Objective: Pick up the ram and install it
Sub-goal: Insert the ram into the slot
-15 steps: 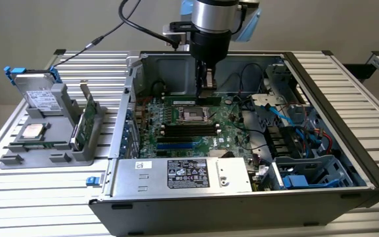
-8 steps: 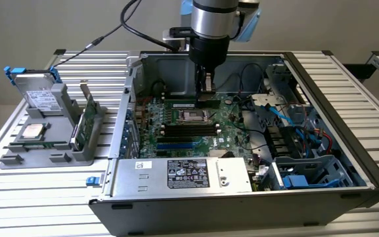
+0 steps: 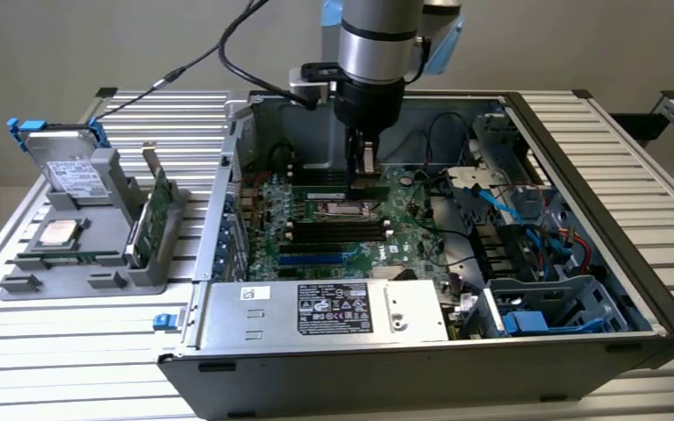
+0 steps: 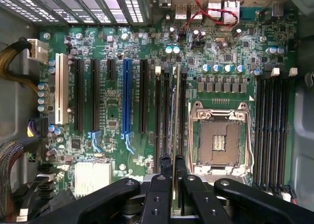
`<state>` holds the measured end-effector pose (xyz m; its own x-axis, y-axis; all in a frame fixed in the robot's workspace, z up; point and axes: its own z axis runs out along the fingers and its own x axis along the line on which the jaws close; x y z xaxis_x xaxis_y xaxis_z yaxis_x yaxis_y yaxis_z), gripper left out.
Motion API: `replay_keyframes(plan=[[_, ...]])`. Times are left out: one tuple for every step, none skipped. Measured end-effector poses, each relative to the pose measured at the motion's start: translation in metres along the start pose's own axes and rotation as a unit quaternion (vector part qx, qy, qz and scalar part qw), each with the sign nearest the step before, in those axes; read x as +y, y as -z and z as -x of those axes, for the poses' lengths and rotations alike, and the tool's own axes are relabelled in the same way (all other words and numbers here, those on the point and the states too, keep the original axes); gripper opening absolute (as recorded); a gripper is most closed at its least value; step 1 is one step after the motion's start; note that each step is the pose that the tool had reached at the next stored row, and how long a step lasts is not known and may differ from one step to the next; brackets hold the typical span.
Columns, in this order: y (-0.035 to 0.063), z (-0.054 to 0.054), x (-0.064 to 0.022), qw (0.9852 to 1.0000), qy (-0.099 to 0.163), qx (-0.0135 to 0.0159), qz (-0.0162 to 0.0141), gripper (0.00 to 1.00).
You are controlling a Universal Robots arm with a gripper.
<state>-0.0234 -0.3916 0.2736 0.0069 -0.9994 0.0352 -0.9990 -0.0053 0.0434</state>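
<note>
Jaws clamped on the ram (image 4: 172, 111): one stick, edge-on, straight below the wrist. Its long axis runs parallel to the memory slots (image 4: 158, 111), and it sits directly over that bank, mid-motherboard (image 4: 112, 117), just beside the empty CPU socket (image 4: 218, 140). Seated or not: can't tell. Second bank (image 4: 272, 130) has four slots, all empty.
</note>
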Motion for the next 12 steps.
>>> replay_keyframes(plan=[[-0.0019,0.000,0.0001,1.0000,0.000,0.0000,0.0000,0.14],[-0.0038,0.000,0.0003,1.0000,0.000,0.0000,0.0000,0.14],[-0.0055,0.000,0.0004,1.0000,0.000,0.0000,0.0000,0.14],[-0.0074,0.000,0.0006,1.0000,0.000,0.0000,0.0000,0.14],[-0.0092,0.000,0.0008,1.0000,0.000,0.0000,0.0000,0.14],[-0.0110,0.000,0.0011,1.0000,0.001,0.0001,0.0000,0.14],[-0.0129,0.000,0.0012,1.0000,0.002,0.0001,0.0000,0.14],[-0.0147,0.000,0.0014,1.0000,0.002,0.0001,-0.0001,0.14],[-0.0165,0.000,0.0013,1.0000,0.003,0.0001,-0.0001,0.14],[-0.0183,0.000,0.0012,1.0000,0.003,0.0002,-0.0001,0.14],[-0.0201,0.000,0.0012,1.0000,0.003,0.0001,-0.0001,0.14],[-0.0221,0.000,0.0012,1.0000,0.003,0.0001,-0.0001,0.14]])
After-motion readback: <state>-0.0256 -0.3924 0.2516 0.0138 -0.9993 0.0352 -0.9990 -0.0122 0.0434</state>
